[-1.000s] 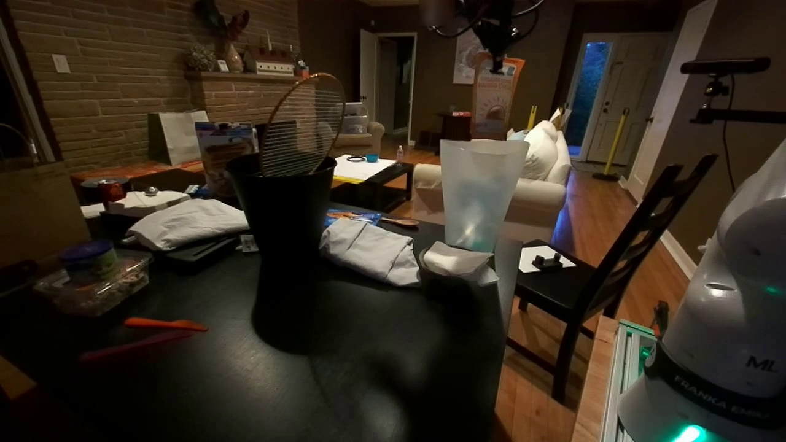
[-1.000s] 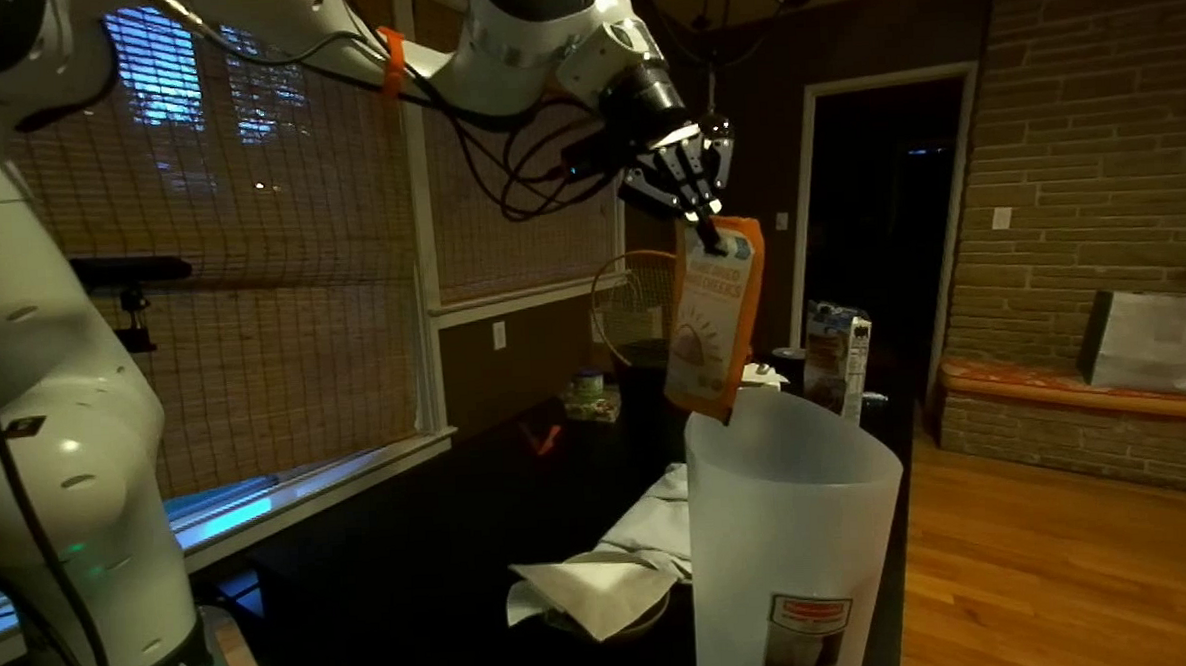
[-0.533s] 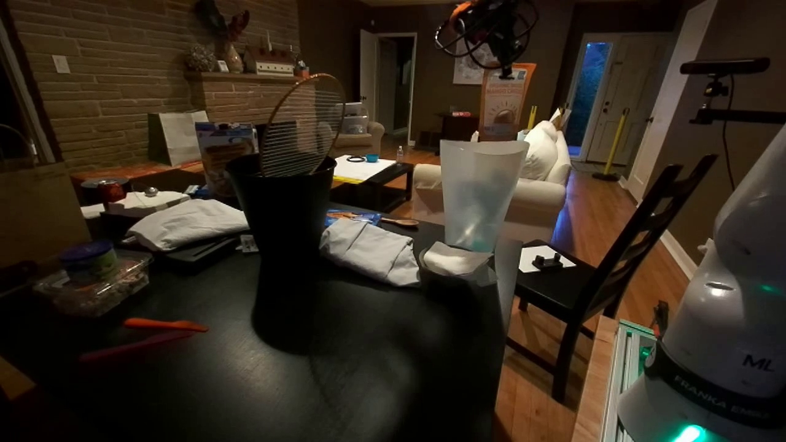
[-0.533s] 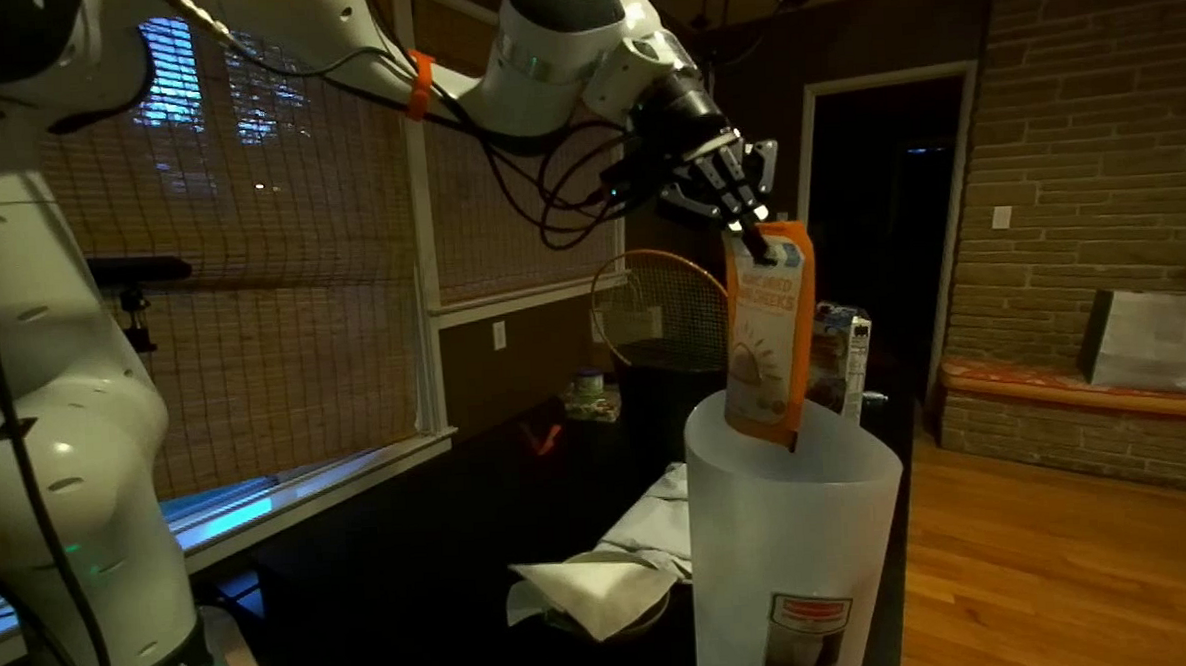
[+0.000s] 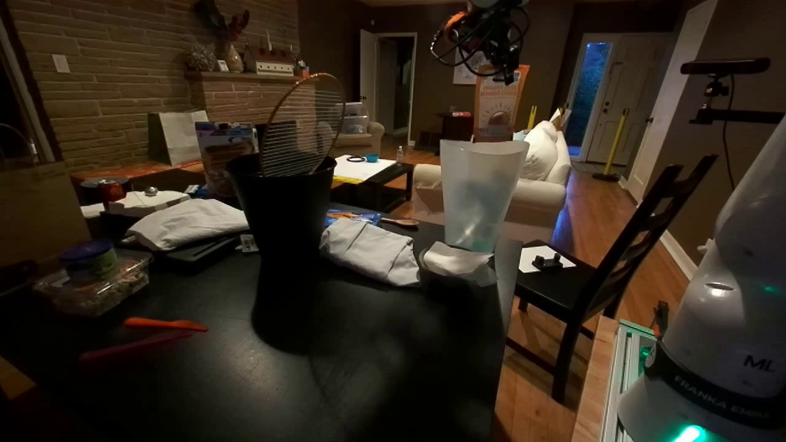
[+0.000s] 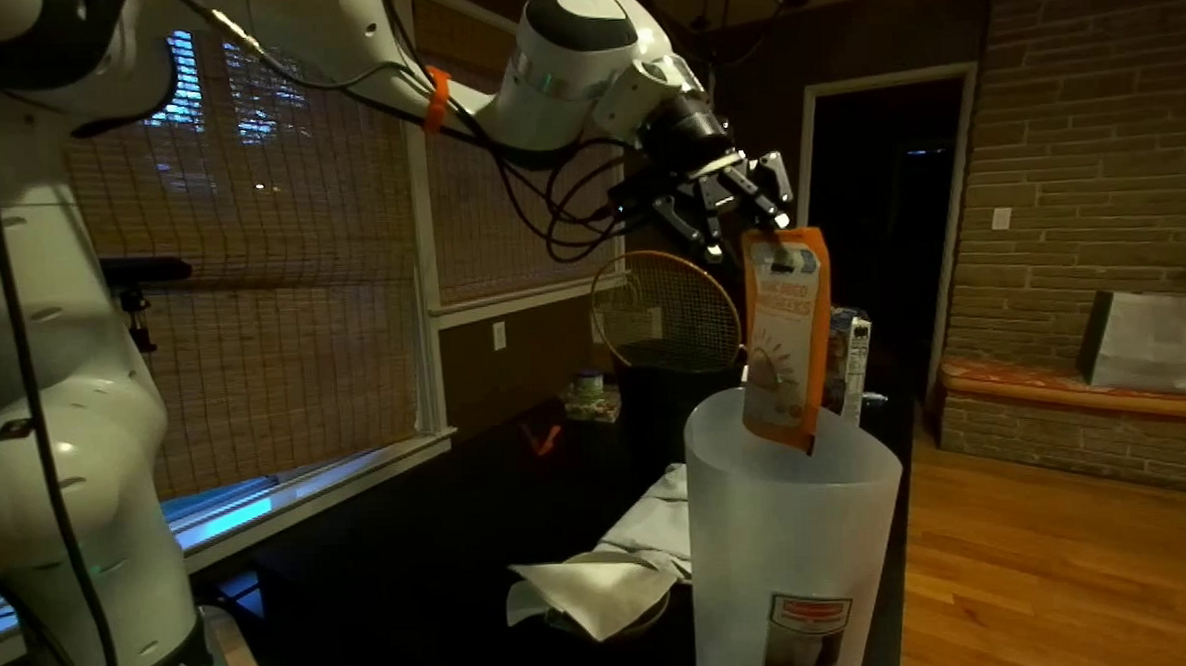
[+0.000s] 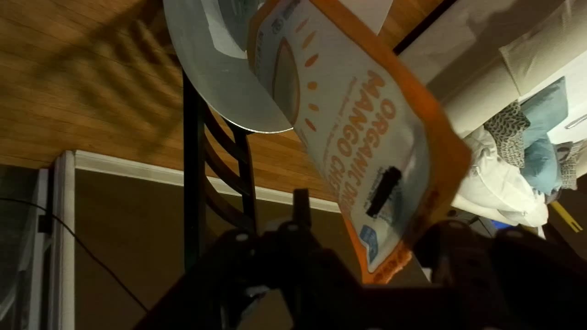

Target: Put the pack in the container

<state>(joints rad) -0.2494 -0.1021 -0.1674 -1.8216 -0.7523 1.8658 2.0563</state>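
the end effector [image 6: 748, 237] has its fingers apart above the pack [image 6: 783, 335], which is nearly upright over the mouth of the container [image 6: 792, 539], bottom edge about level with the rim; whether it brushes a finger i can't tell. the main risk, i judge, is a bad drop: with that slight tilt, a lower corner could catch the rim and the pack topple outside, or it could cling to one finger and swing off line. the container looks light, so a knock might tip it. counting: one pack, one container, one end effector; on the dark surface [image 5: 295, 393], one racket [image 5: 304, 126] in one black bin [image 5: 282, 209], two pale bundles [image 5: 368, 253], and one bowl [image 6: 650, 621] under pale paper [image 6: 604, 588].
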